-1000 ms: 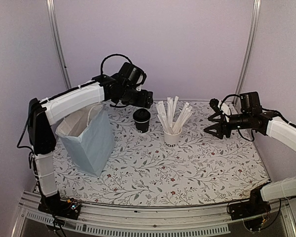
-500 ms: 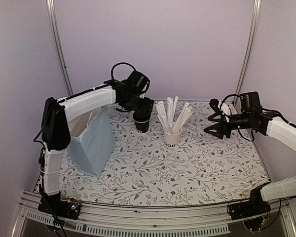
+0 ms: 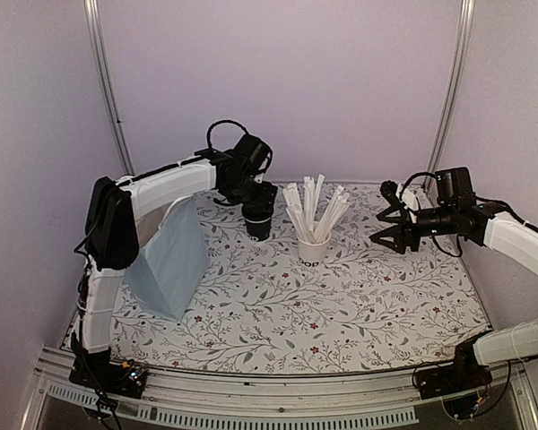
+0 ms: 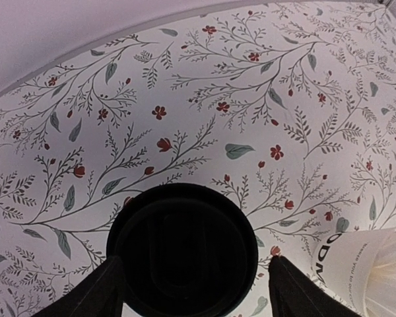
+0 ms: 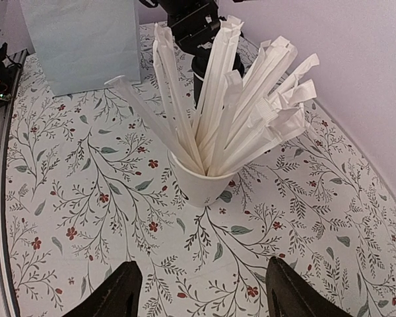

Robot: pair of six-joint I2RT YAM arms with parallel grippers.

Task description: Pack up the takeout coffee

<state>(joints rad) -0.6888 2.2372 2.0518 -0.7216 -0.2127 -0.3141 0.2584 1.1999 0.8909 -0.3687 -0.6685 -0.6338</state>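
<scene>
Since a second ago the left arm has lowered the left gripper (image 3: 256, 199) onto the takeout coffee (image 3: 258, 221); the right arm has not stirred.

The coffee stands upright just left of the stick cup (image 3: 313, 244), a little behind it. In the wrist view the left jaws are spread astride it, with a gap showing on at least one side, so nothing is pinched yet. The right gripper (image 3: 383, 235) hangs well right of the stick cup, jaws spread and empty.

I judge the step to be the grasp, with packing not yet begun. The next move calls for closing on the cup wall, lifting straight up, then carrying it left to the bag, which stands well left of the stick cup.

Room is tight on the stick-cup side, where the wrapped sticks fan toward the coffee; the back wall is close behind; the freest path looks upward and leftward, over the bag's soft rim.
</scene>
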